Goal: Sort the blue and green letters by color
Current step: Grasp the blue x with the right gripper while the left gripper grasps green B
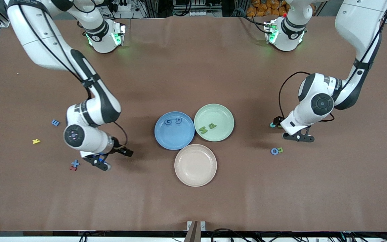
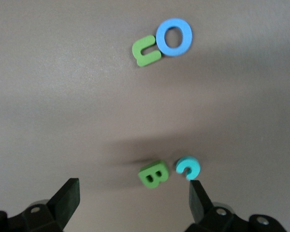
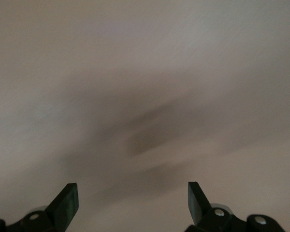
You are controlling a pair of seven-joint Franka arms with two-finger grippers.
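Observation:
My left gripper (image 1: 297,136) is open and hangs low over the table at the left arm's end. In the left wrist view it (image 2: 134,195) is empty, with a green B (image 2: 152,174) and a cyan C (image 2: 188,167) just ahead of its fingertips. The cyan C (image 1: 272,125) shows beside it in the front view. A blue O (image 1: 274,151) and a green letter (image 1: 280,150) lie together nearer the front camera. My right gripper (image 1: 101,164) is open and empty (image 3: 133,198), next to a blue x (image 1: 75,163). A blue E (image 1: 55,122) lies farther off.
A blue plate (image 1: 175,138) holds two blue letters. A green plate (image 1: 218,114) holds two green letters. A pink plate (image 1: 195,165) is nearer the front camera. A red letter (image 1: 73,168) lies at the right arm's end, and a yellow letter farther off.

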